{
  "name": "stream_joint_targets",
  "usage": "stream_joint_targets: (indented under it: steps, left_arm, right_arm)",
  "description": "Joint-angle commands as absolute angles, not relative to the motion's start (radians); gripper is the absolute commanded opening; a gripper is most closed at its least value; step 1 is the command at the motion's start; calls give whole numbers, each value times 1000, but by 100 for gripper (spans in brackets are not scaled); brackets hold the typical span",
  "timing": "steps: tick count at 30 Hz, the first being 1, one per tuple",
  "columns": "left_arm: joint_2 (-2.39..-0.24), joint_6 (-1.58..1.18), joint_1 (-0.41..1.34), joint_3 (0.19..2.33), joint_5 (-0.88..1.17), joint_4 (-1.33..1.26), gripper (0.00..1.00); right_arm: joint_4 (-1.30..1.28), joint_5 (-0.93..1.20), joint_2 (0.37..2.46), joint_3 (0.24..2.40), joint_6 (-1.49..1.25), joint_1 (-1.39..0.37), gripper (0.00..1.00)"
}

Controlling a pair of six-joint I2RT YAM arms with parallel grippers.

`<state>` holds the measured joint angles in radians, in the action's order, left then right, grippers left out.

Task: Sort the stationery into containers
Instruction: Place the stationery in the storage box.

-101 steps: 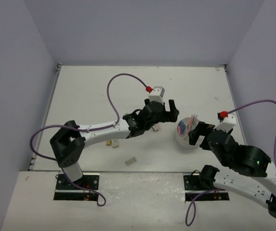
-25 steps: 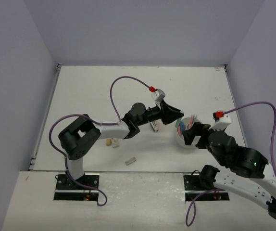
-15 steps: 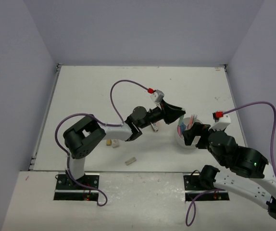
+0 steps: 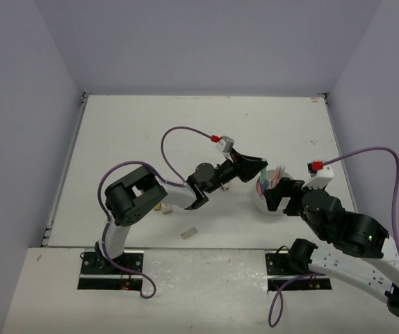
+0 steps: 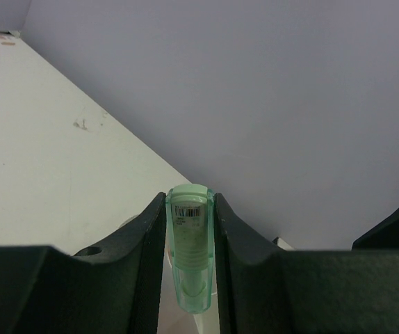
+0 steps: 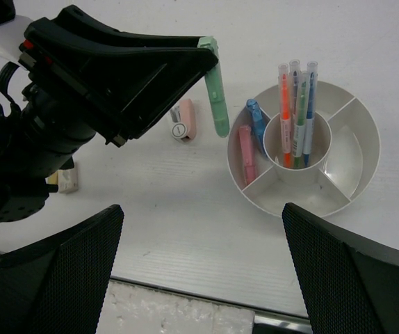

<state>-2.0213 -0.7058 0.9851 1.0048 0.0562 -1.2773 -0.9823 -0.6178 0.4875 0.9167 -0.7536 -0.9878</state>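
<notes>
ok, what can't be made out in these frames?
- Top external: organizer mostly behind the right arm; contents unreadable.
- Left wrist: print on the green highlighter too small; what lies beneath blocked by the left gripper.
- Right wrist: tan block partly behind the left arm; shape unclear.

The green highlighter [image 5: 189,257] is translucent, glossy plastic with a small paper barcode label, and the fingers [image 5: 144,257] of the left gripper [image 5: 190,209] are smooth, matt black plastic. The pads [image 6: 60,278] of the right gripper [image 6: 201,209] show a fine mesh-like texture in dull black. The organizer [image 6: 363,129] looks like smooth white plastic with a faint sheen, while the table [image 6: 151,188] is a matt white sheet with fine ribbing, lightly scuffed in places.
</notes>
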Motion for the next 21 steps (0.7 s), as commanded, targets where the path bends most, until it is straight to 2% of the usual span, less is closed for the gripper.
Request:
stream_joint_targets:
  steps: [1,16,21]
  left_arm:
    - [-2061,-735,994,1024,15,-1409,0]
    - [-2117,-752,1021,1002,-29,-1466,0]
    - [-2110,-750,1025,985,-35,-1471,23]
  right_arm:
    - [-985,-606,479,955,-738,-989,99]
    - [-994,-594,468,948,-730,-989,99]
    - [-992,-589,469,945,-730,-989,99]
